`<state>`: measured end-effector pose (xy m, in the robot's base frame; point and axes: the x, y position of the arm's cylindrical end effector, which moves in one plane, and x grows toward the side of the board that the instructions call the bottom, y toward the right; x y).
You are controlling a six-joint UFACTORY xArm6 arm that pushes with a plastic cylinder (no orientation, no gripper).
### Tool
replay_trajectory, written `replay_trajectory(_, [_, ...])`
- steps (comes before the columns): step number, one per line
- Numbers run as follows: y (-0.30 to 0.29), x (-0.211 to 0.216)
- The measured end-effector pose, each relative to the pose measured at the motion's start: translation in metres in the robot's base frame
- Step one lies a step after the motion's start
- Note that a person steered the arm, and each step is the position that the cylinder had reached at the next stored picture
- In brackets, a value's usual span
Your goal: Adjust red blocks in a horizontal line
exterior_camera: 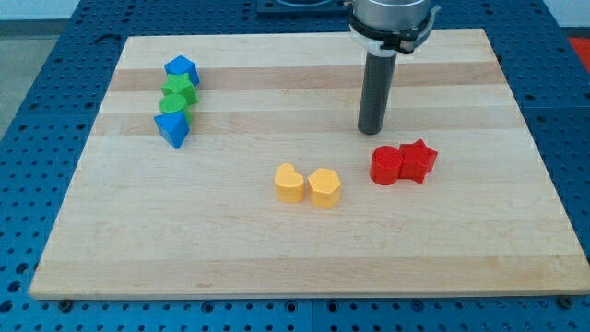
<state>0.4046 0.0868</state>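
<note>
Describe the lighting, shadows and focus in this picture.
Camera view: even, soft light; no glare on the board. Faint short shadows under my tip, just above the red blocks, and under the yellow blocks. Everything sharp; board edges look straight.

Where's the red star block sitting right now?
The red star block sits right of the board's centre in the camera view, touching the red round block on its left. My tip stands just above the pair, toward the view's top.

Open board around my tip (371,131); red blocks (403,163) just below block the way
</note>
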Motion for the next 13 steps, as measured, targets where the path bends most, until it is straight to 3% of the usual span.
replay_trajectory(4, [0.007, 0.066])
replay_trajectory(5, [0.001, 0.054])
replay_trajectory(6, [-0.003, 0.009])
replay_trajectory(7, [0.024, 0.004])
replay_trajectory(9, [0.036, 0.053])
replay_trajectory(13, [0.054, 0.065])
